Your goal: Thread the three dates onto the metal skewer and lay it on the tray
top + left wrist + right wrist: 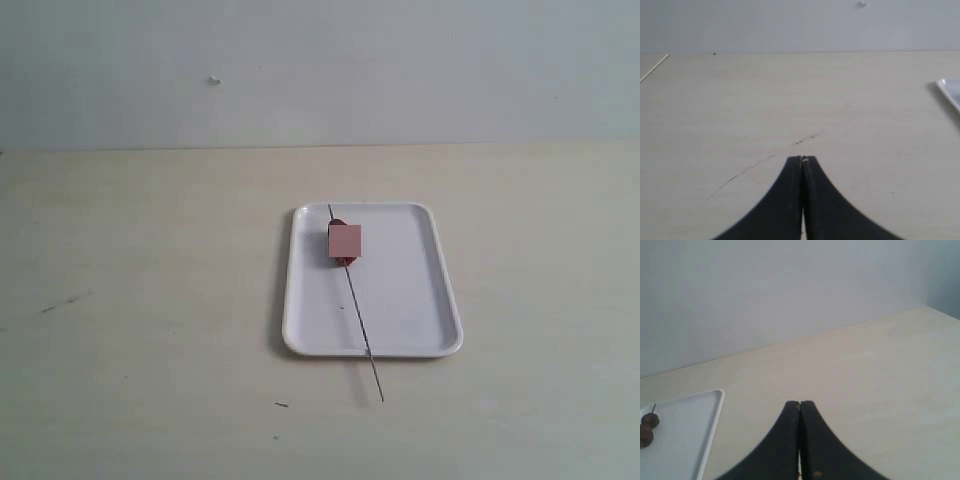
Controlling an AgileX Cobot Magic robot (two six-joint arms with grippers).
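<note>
The white tray (410,290) lies on the table right of the middle. The thin metal skewer (360,330) rests lengthwise across it, its near end jutting past the front rim. The dark dates (339,222) sit on the skewer near the tray's far end; a flat pinkish square (345,240) hides most of them. In the right wrist view the tray's corner (715,405) and two dates (647,427) show off to one side. My right gripper (799,403) is shut on nothing. My left gripper (802,159) is shut and empty, with the tray's edge (950,92) far off. Neither gripper appears in the exterior view.
The pale table (150,300) carries a few dark scratches (62,302). A thin crack (765,160) runs across the surface ahead of the left gripper. A plain grey wall (320,70) stands behind the table.
</note>
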